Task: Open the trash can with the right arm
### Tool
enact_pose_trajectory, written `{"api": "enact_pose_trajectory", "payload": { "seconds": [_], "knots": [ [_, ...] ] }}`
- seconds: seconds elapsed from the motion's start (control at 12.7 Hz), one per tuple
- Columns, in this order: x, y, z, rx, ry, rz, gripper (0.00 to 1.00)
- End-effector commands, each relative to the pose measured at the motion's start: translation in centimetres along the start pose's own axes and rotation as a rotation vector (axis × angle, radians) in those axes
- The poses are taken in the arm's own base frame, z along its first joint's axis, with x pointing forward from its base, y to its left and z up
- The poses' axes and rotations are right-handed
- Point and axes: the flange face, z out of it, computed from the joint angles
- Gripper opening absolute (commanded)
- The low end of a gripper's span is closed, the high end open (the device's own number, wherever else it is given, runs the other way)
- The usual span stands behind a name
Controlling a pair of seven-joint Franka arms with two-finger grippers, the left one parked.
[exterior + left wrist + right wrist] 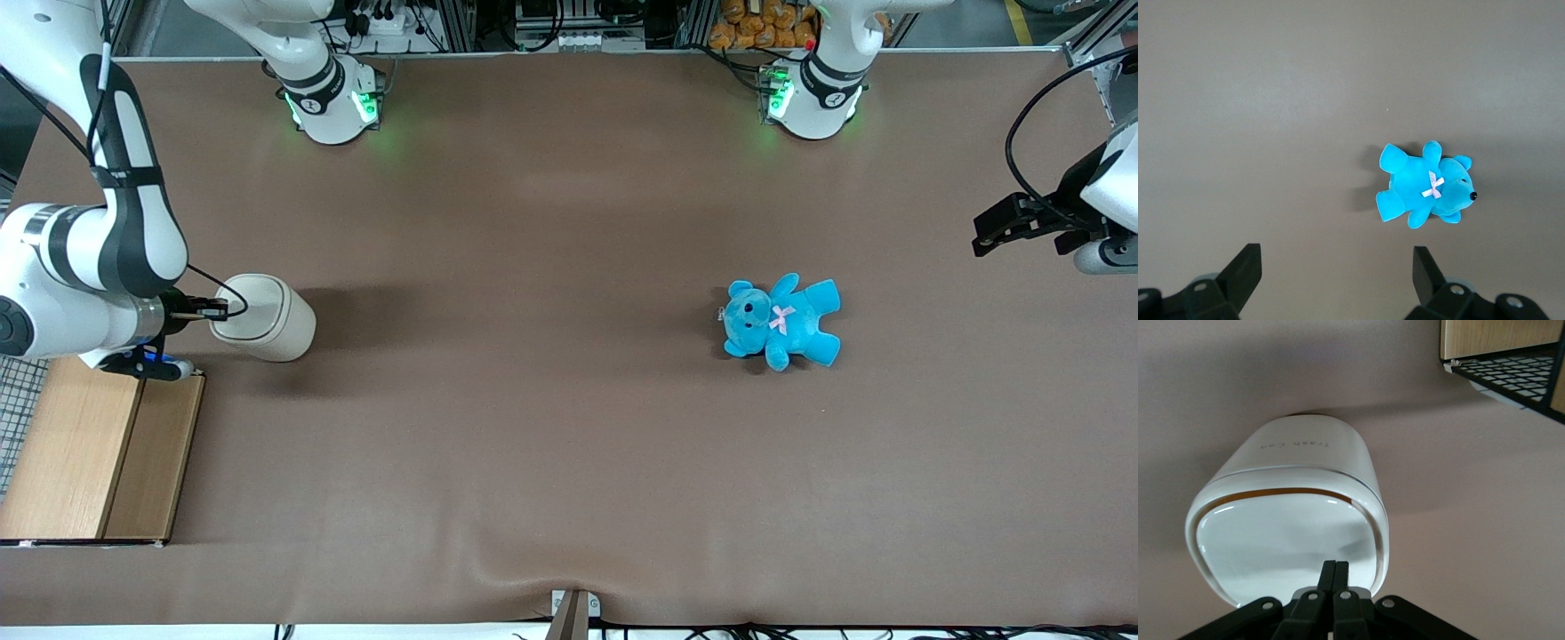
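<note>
**Gripper on trash can lid, lid still down**

Trash can (265, 317) stands on the brown table (551, 444) toward the working arm's end, just beside the wooden box (93, 453) and slightly farther from the front camera than it. Cream-white body, rounded-square lid (1288, 547). Lid sits closed; wrist view shows only a thin amber seam (1281, 493) between lid and body rim. Contents not visible. "Trash Can" lettering readable on the body wall.

Right arm (80, 258) reaches in over the can's top. Gripper (206, 309) is at the lid edge on the arm's side; in the wrist view its fingers (1335, 577) are pressed together, clenched with nothing between them, tips on or just at the lid surface – contact vs hairline gap cannot be told.

Wooden box has a wire mesh side (1511, 373); whether anything is in it cannot be seen.

Blue teddy (782, 321) lies flat on the table, well apart from the can, toward the parked arm's end
</note>
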Motion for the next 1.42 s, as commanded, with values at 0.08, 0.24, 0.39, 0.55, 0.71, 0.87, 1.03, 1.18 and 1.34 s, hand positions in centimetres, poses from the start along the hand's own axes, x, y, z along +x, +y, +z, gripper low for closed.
{"api": "enact_pose_trajectory", "payload": {
  "seconds": [0.08,0.24,0.39,0.55,0.71,0.87,1.03,1.18,1.34],
  "knots": [
    [0.7,0.5,1.5,-0.018,-0.022,-0.019,0.0],
    [1.0,0.6,2.2,-0.018,-0.033,-0.021,0.0],
    [1.4,0.7,2.8,-0.017,-0.033,-0.019,0.0],
    [1.4,0.8,3.2,-0.017,-0.04,-0.019,0.0],
    [1.5,0.9,4.0,-0.016,-0.034,-0.032,0.0],
    [1.3,1.0,4.0,-0.015,-0.026,-0.036,0.0],
    [0.4,0.4,1.6,-0.018,-0.007,-0.044,0.0],
    [-1.1,0.1,-2.7,-0.019,0.023,-0.049,0.0],
    [-2.3,-0.1,-7.7,-0.02,0.057,-0.05,0.0]
  ]
}}
